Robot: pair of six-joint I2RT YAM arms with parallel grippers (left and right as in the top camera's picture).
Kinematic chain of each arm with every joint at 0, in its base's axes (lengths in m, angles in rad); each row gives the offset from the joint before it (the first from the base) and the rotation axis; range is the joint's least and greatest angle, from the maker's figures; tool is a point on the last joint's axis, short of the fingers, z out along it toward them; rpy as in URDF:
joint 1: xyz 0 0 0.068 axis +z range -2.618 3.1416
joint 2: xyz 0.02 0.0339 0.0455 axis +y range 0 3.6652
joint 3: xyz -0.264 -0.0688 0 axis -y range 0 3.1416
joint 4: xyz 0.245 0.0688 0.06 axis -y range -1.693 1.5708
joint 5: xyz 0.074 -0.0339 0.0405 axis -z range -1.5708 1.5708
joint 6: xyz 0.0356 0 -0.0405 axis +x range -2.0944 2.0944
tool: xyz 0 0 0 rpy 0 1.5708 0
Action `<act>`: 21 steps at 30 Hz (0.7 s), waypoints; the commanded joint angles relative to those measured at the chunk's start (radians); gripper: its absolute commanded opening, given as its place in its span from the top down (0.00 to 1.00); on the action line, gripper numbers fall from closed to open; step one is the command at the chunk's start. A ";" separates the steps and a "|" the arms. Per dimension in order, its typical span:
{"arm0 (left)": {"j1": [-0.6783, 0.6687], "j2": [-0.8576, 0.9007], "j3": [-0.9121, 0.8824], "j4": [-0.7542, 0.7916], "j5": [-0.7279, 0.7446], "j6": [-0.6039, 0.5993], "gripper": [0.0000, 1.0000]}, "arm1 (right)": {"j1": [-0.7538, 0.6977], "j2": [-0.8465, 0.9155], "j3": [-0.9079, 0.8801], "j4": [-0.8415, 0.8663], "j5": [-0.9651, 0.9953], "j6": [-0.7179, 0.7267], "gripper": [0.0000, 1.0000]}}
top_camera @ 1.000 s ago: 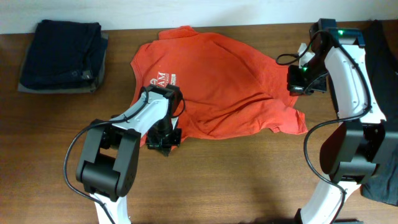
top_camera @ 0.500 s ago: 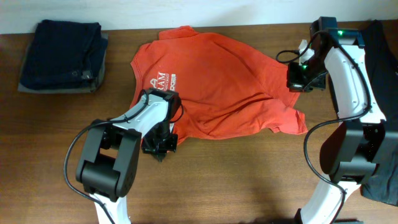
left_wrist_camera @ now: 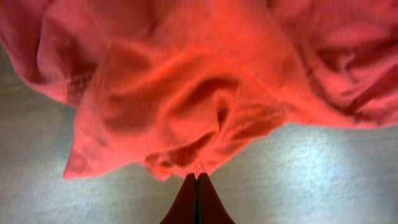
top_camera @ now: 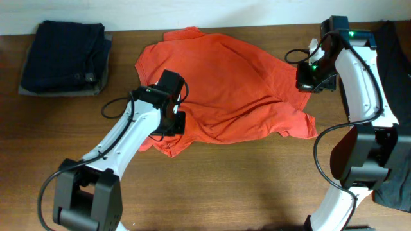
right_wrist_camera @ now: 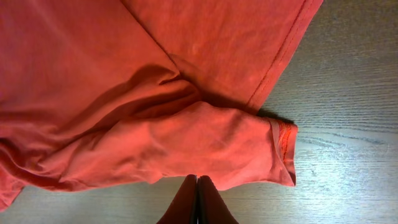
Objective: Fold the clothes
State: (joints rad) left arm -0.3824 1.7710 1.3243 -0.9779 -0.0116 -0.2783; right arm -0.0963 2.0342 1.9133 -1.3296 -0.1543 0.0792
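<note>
1. I see the red-orange short-sleeved cotton T-shirt [top_camera: 225, 90] spread out, rumpled, across the far middle of the brown wooden table [top_camera: 257, 186].
2. My left gripper [top_camera: 171, 122] sits over the shirt's near-left corner. In the left wrist view its fingers [left_wrist_camera: 198, 193] are pressed together, and a bunch of the fabric is gathered below their tips, so I read it as empty above the shirt.
3. The cloth around that bunch puckers and casts a shadow on the table.
4. My right gripper [top_camera: 313, 80] is at the shirt's right side. In the right wrist view its fingers [right_wrist_camera: 198, 193] are together, with the tips at the edge of the short sleeve [right_wrist_camera: 249, 149].
5. That sleeve lies flat on the wood, its hem turned up at the end. I cannot tell whether any cloth is caught there.
6. A stack of dark navy folded garments [top_camera: 64, 56] rests at the far-left corner, well apart from the shirt.
</note>
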 commanded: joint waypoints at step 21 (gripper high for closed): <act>-0.001 0.113 -0.135 0.147 0.098 0.094 0.99 | 0.004 0.005 -0.006 0.023 0.001 0.034 0.96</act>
State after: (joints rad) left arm -0.3824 1.8462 1.2037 -0.8326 0.0753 -0.2268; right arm -0.0963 2.0342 1.9133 -1.3102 -0.1547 0.0982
